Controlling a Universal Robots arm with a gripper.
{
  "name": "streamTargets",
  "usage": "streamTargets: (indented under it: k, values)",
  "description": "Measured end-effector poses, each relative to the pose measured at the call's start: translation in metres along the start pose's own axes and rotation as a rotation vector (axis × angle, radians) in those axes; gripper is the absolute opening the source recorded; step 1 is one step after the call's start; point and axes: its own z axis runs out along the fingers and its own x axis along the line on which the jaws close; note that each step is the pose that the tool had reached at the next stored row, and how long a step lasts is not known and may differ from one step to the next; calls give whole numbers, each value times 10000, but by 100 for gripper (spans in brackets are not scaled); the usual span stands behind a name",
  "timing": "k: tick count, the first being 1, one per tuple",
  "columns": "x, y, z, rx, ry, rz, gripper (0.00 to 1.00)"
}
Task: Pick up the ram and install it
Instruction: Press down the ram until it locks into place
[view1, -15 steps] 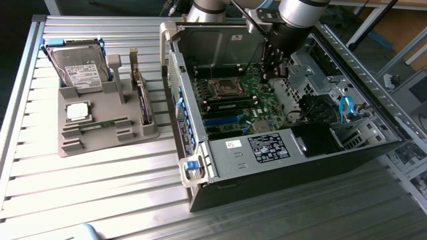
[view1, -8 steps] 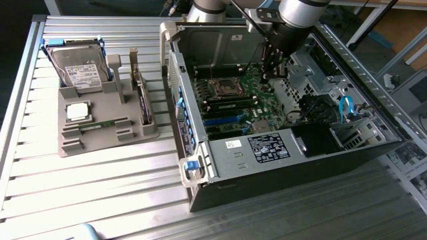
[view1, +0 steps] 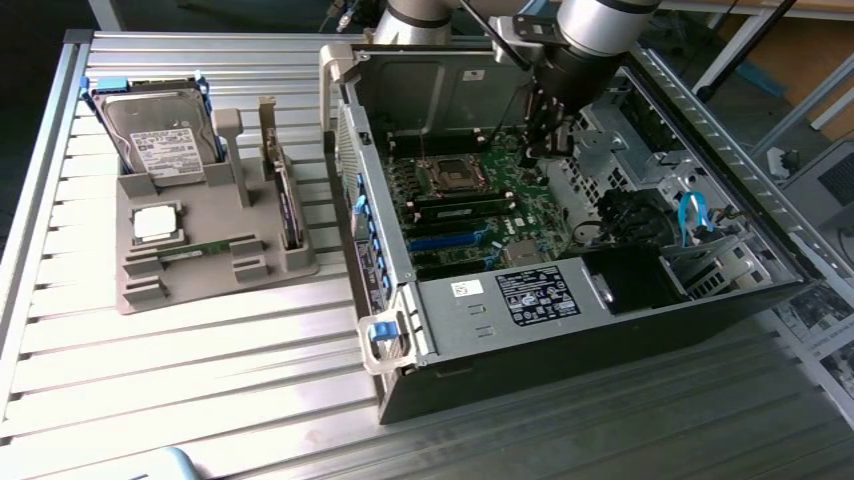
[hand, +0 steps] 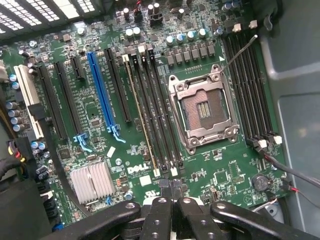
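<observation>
My gripper (hand: 171, 192) hangs inside the open case (view1: 694, 300) over the motherboard (hand: 100, 107), fingers (hand: 161, 210) pinched together with nothing between them. Just ahead of the fingertips, a ram (hand: 142, 120) sits on edge in a slot beside the empty CPU socket (hand: 202, 111). Well away from my fingers, outside the case, another stick lies in the grey tray (view1: 140, 285)
</observation>
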Motion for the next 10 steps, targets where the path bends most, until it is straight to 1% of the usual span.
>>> streamTargets:
  k: [10]
  values:
    - [0,0,1,35,6,606,11]
